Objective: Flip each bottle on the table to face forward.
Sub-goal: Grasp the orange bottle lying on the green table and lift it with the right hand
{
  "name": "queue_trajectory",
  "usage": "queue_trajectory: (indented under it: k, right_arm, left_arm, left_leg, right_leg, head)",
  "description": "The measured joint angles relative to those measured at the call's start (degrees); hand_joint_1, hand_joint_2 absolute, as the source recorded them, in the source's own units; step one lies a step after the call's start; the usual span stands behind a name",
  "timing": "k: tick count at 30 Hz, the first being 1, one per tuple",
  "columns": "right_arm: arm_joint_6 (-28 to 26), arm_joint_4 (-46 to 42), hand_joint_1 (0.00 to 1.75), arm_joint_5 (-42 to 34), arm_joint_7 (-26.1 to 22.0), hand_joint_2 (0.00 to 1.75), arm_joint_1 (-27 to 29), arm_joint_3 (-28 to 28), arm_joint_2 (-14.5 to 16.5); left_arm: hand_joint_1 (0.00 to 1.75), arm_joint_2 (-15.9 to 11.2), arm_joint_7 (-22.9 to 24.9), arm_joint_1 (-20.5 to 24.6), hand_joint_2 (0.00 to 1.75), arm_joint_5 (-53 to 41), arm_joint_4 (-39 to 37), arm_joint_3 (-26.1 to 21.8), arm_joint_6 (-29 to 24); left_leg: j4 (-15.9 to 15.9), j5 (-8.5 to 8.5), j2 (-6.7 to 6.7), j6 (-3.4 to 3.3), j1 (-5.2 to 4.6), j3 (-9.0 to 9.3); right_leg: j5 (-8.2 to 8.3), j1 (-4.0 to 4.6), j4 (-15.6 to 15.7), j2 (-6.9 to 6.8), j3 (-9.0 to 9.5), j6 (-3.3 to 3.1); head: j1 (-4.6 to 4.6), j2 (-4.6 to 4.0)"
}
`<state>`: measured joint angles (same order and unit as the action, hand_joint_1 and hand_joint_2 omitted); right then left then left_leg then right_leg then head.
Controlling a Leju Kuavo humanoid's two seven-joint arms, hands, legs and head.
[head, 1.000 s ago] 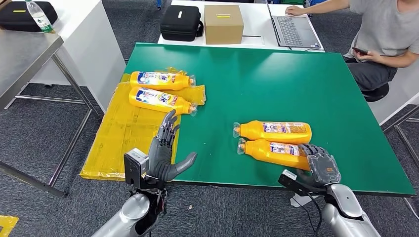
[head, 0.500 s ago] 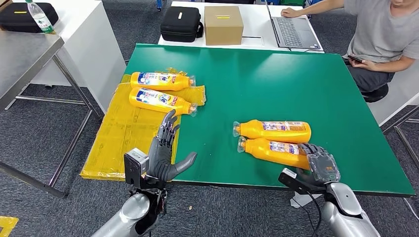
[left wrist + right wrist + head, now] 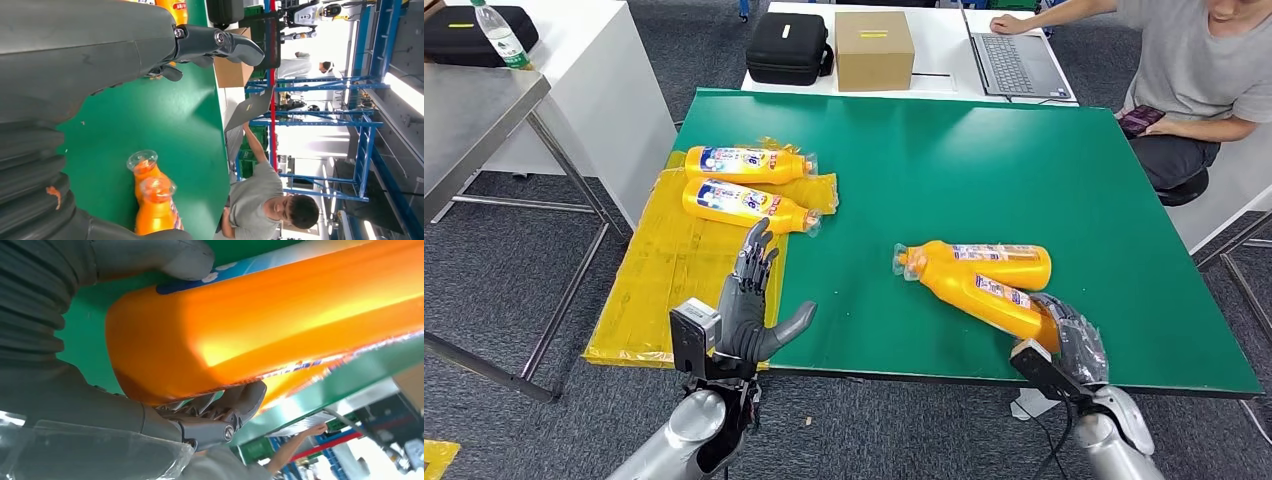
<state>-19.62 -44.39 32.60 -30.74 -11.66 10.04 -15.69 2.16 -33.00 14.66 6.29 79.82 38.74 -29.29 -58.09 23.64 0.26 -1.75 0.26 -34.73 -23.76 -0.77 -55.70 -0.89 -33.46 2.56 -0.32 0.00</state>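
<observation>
Gripped, with the right hand [image 3: 1074,345] at the lower right of the head view, the base end of the nearer orange bottle [image 3: 980,291]: thumb over one broad side and fingers curled under the other, as seen in the right wrist view. Lay slanted across the green table [image 3: 944,170] in that grip, neck pointing up and left, close against the neck of the farther bottle [image 3: 984,264]; touching or not, could not tell. Showed what looked like small-print labels upward on both.

Held up at the lower left, the left hand [image 3: 746,308]: spread wide, carrying nothing, over the table's near edge beside the yellow sheet [image 3: 669,275].

Lay side by side on that sheet in the upper left, two more bottles [image 3: 742,161] [image 3: 740,200], blue labels up, necks to the right. Judged as already turned.

Seemed to be mid-flip on the nearer bottle. Called for a roll about its long axis with the grip firm on the flat sides, since a smooth, wide plastic base could slip under thumb pressure. Needed the base lifted a little, so that the neck would not push or drag the neighbour. Best set down flat, apart from the other bottle and back from the near edge, before letting go.

Sat beyond, at the upper right, a person [image 3: 1194,70] at a laptop [image 3: 1014,60].
</observation>
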Motion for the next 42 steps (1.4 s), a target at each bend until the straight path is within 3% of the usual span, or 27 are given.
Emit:
queue_trajectory:
  k: [5,9,34,37,42]
  right_arm:
    - [4.6,-1.4,1.75,-10.2,-2.9,1.75,1.6,-1.0,1.3]
    - [6.0,-2.9,1.75,-13.9,-4.9,1.75,3.2,-1.1,1.6]
    - [2.8,-3.9,1.75,-19.2,-5.1,1.75,4.0,-0.9,3.2]
    - [1.9,-3.9,1.75,-21.6,-5.7,1.75,4.1,-0.9,3.7]
    - [-2.3,-6.5,1.75,-24.8,-6.1,1.75,6.0,-0.9,4.9]
  left_arm:
    - [0.0,0.2,-0.1,0.1,1.75,0.2,0.0,-0.2,0.0]
    - [0.0,0.5,-0.4,0.3,1.75,0.6,0.0,-0.3,0.0]
    - [0.0,0.5,-1.0,0.3,1.75,1.7,0.0,-0.5,-0.9]
    - [0.0,0.5,0.2,0.3,1.75,4.2,-0.2,-0.6,-0.7]
    - [0.0,1.7,5.9,0.2,1.75,16.9,-3.3,-1.6,0.5]
  left_leg:
    - [0.0,0.04,0.02,0.05,0.05,-0.1]
    - [0.0,0.04,0.01,0.04,0.05,-0.2]
    - [0.0,0.03,0.02,0.04,0.04,-0.47]
    - [0.0,0.03,0.01,0.04,0.04,-0.49]
    - [0.0,0.02,-0.04,0.03,0.04,-0.62]
  right_leg:
    - [-0.04,0.05,0.0,0.02,-0.14,-0.03]
    - [-0.04,0.03,0.0,0.03,-0.21,-0.03]
    - [-0.03,-0.01,0.0,0.02,-0.45,-0.02]
    - [-0.03,-0.01,0.0,0.02,-0.47,-0.02]
    - [-0.04,-0.01,0.0,0.0,-0.57,-0.01]
  head:
    - [0.01,0.0]
    - [0.01,0.0]
    - [0.01,0.0]
    - [0.01,0.0]
    - [0.0,0.0]
